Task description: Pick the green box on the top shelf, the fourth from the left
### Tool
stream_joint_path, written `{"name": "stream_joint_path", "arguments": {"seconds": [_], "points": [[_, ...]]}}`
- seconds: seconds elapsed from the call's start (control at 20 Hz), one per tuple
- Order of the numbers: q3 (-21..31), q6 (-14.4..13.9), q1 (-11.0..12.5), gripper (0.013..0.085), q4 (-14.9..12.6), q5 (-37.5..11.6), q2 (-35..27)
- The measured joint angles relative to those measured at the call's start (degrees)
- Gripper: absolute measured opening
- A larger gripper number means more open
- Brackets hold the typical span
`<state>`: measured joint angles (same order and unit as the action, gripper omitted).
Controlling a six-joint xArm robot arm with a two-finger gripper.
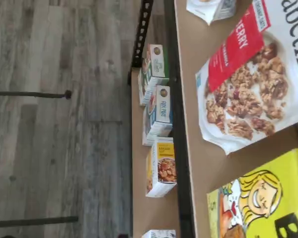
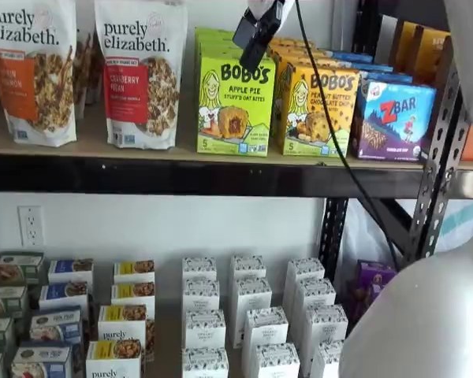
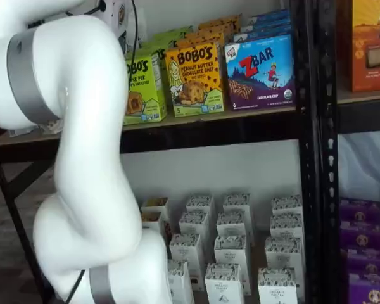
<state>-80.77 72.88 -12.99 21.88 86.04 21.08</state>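
The green box stands upright on the top shelf, close to the front edge, its face reading Bobo's Apple Pie. On one side of it stands a Purely Elizabeth cranberry granola bag; on the other a yellow-orange Bobo's peanut butter box, then a blue ZBar box toward the shelf's end by the black upright.

In a shelf view the gripper hangs from above, its black fingers tilted, in front of the green box's upper corner nearest the yellow-orange box. Whether it touches the box cannot be told. The fingers show side-on, so it is unclear whether they are spread or closed. A black cable trails down past the yellow-orange box.

The other shelf view shows the white arm covering part of the green box.
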Motion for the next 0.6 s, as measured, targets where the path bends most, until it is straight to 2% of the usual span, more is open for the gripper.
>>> {"name": "stream_joint_path", "arguments": {"seconds": [0.6], "points": [[-4.32, 2.69, 2.62, 0.0850, 0.18, -0.03, -5.02]]}}
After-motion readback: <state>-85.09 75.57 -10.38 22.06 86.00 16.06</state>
